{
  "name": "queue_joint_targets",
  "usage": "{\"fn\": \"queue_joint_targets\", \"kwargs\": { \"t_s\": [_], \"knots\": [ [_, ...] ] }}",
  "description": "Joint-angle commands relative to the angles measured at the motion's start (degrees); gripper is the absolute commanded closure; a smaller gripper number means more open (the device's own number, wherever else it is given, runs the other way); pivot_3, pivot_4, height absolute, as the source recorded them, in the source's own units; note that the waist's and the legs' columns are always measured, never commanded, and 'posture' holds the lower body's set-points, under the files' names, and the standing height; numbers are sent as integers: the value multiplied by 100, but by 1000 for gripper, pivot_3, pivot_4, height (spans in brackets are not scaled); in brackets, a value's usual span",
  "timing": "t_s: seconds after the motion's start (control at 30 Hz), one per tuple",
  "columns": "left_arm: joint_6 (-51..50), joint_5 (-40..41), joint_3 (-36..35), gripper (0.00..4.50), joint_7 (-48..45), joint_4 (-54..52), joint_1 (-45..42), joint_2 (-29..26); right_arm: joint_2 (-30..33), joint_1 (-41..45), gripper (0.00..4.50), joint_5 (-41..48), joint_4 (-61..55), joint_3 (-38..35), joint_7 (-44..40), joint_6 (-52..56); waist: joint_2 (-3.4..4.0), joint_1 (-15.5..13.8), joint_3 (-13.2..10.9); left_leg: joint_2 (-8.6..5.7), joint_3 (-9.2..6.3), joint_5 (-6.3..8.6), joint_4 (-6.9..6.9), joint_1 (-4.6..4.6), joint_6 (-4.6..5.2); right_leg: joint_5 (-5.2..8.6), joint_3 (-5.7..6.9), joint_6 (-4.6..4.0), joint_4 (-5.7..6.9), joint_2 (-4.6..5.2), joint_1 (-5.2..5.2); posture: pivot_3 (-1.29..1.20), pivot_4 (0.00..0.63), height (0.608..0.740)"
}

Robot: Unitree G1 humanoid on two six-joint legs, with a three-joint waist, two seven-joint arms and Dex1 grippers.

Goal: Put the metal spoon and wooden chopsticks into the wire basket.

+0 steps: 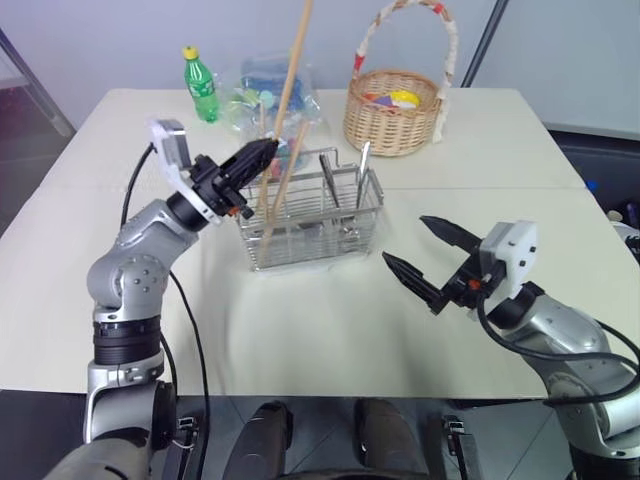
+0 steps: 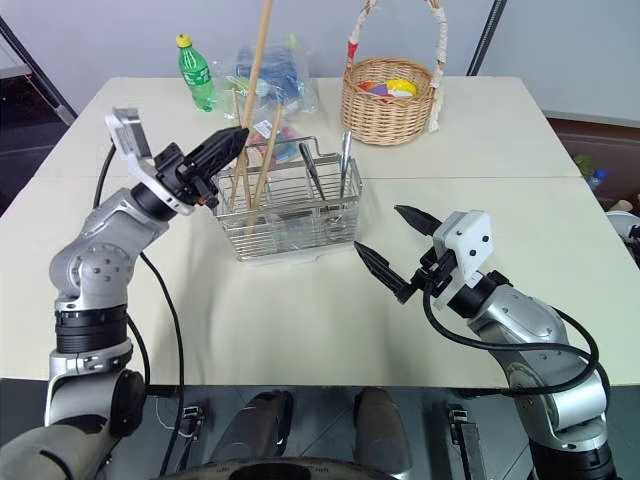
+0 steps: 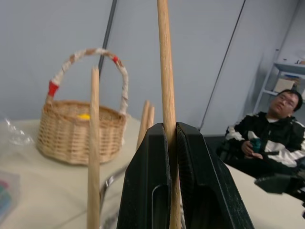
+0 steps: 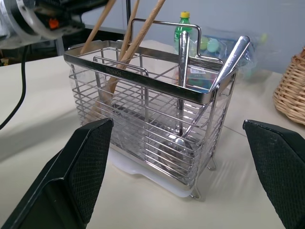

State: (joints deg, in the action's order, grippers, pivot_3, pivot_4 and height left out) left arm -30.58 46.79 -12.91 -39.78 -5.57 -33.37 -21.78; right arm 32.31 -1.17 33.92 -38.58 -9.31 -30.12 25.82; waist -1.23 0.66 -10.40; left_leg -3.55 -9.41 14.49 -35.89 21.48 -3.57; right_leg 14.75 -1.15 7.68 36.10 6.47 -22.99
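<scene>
The left claw point(image 1: 262, 153) pinches one of the wooden chopsticks point(image 1: 291, 75) over the wire basket point(image 1: 312, 225) on the tabletop point(image 1: 330, 320). The metal spoon point(image 4: 182, 71) stands inside the basket. The right claw point(image 1: 425, 255), spread wide, hovers beside the basket.

Pale grey-blue wall point(image 1: 560, 50) at 12 o'clock; cream table point(image 1: 330, 330) centre; dark floor point(image 2: 20, 110) at 9; seated person point(image 3: 271, 133) beyond table.

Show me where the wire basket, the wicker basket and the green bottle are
wire basket point(image 1: 300, 240), left eye view, on its front grid wall.
wicker basket point(image 1: 385, 125), left eye view, on its woven side.
green bottle point(image 1: 203, 92), left eye view, on its body.
</scene>
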Motion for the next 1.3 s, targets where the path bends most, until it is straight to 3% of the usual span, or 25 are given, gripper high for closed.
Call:
{"fn": "queue_joint_targets", "kwargs": {
  "t_s": [0.03, 0.37, 0.67, 1.3],
  "knots": [
    [115, 166, -296, 4417, 58, -1, -282, -39, -46, 42, 0, 50, -106, -35, -21, -87, 0, 0, 0, 0, 0, 0, 0, 0, 0, 0, 0, 0, 0, 0, 0, 0, 150, 740],
    [-40, 544, -580, 4417, 165, 46, -612, -77, -95, 107, 0, -12, -30, 31, -16, -129, 0, 2, 0, 0, 0, 0, 0, 0, 0, 0, 0, 1, 0, 0, 0, 0, 150, 740],
    [125, 193, -106, 4417, 75, -122, -161, 196, -118, 75, 0, 2, -72, 19, -12, -141, 0, 3, 0, 0, 0, 0, 0, 1, 0, 0, 0, 1, 0, 0, 0, 0, 150, 740],
    [285, -173, -30, 4417, 11, -40, 250, 84, 263, -259, 0, 899, -769, -250, -337, 154, 1, -4, -1, 0, 0, 1, 1, 2, 2, 0, 0, 0, -3, 0, -1, 0, 150, 740]
  ]
}}
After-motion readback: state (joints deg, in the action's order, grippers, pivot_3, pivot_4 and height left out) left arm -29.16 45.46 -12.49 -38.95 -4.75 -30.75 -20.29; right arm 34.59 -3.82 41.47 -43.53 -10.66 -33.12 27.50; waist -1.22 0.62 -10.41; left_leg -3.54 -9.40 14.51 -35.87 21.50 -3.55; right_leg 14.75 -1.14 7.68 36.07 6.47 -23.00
